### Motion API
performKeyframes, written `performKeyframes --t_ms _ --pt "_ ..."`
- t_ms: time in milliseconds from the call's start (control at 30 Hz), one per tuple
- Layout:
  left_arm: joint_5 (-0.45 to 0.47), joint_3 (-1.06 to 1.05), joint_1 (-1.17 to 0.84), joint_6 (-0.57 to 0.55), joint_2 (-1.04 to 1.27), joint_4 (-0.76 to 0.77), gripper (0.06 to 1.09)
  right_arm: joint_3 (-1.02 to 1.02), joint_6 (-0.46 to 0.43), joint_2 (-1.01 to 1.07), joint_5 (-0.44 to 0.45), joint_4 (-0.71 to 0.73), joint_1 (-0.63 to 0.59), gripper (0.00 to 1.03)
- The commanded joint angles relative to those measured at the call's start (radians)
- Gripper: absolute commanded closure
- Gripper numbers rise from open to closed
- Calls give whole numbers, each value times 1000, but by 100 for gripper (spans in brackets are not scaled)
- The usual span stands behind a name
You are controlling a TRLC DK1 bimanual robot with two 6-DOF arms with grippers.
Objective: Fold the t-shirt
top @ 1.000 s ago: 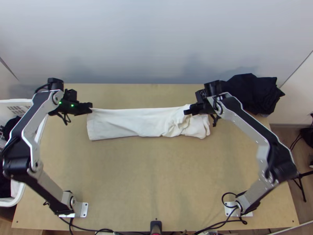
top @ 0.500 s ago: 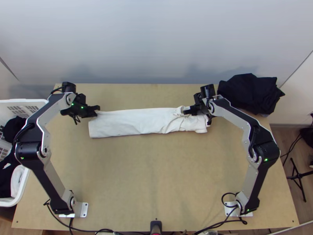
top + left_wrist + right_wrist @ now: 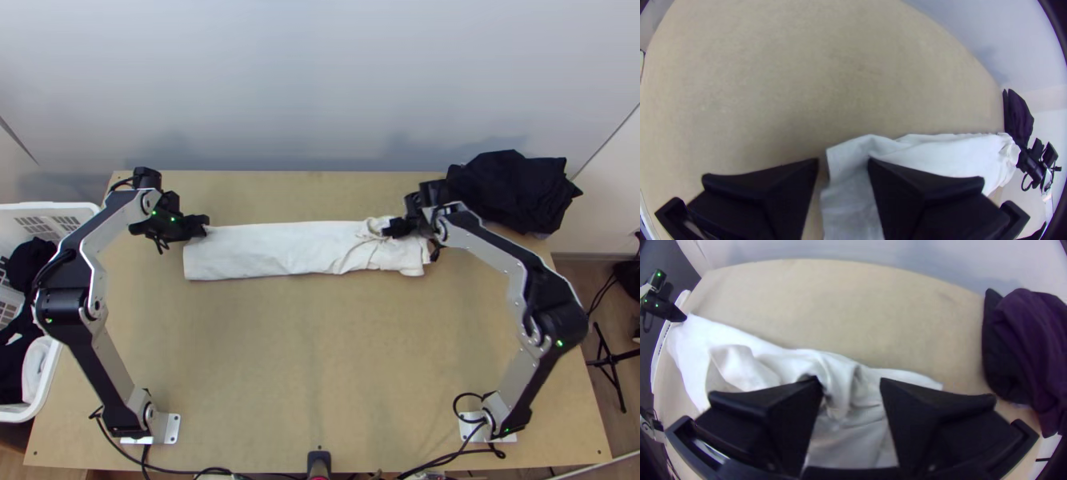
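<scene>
White t-shirt (image 3: pixel 280 250) lies across the table's far half, a long folded strip, rumpled near my right gripper (image 3: pixel 387 232). Left gripper (image 3: pixel 206 229) sits at the opposite end. Both spread, cloth between fingers. I judge: letting go of the lowered cloth; next, release both ends, draw the right arm away.

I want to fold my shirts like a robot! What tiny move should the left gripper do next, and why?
I think the left gripper should gently let go of the white t-shirt. Its fingers stand open with a corner of the cloth between them, so easing clear could leave that corner lying in place.
</scene>
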Motion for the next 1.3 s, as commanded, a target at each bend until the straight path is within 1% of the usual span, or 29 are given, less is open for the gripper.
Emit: performKeyframes --t_ms 0,133,267,300,367,433,533,633,767,867,1033,1067,1100,1133,1167,1200,1267 --pt "3 -9 21 -5 -123 -46 11 88 38 -151 -5 -139 0 3" --pt "62 -20 67 -6 -205 -84 11 91 36 -288 -4 -159 -9 3" --pt "146 -104 108 -3 -270 -97 11 83 38 -380 -5 -242 -13 3" --pt "175 -132 116 -3 -278 -95 11 75 39 -403 -5 -263 -13 3" --pt "276 -200 134 -9 -288 -88 11 54 49 -463 -5 -288 -13 3" --pt "350 -273 147 -16 -287 -45 11 34 76 -533 -5 -314 -6 3" --pt "385 -358 150 -37 -264 61 11 12 104 -638 -5 -342 22 3" --pt "398 -362 139 -28 -215 83 11 42 116 -693 -5 -406 54 3" --pt "398 -350 127 -48 -185 139 11 143 128 -704 -5 -500 71 3" --pt "398 -315 114 -69 -159 153 11 180 142 -710 -5 -529 66 4" --pt "411 -246 111 -88 -104 152 11 146 154 -730 -5 -538 46 4" --pt "424 -235 111 -100 -95 152 15 138 154 -731 -5 -538 40 4" --pt "465 -232 118 -108 -89 150 24 132 154 -733 -5 -538 34 4" --pt "510 -230 122 -123 -86 150 35 129 156 -736 -5 -538 28 4" --pt "529 -230 119 -121 -87 139 45 126 157 -739 -5 -538 20 4" --pt "534 -232 111 -100 -97 127 56 123 164 -744 -7 -538 14 4" --pt "534 -239 88 -75 -101 121 86 117 167 -751 -7 -538 10 4"
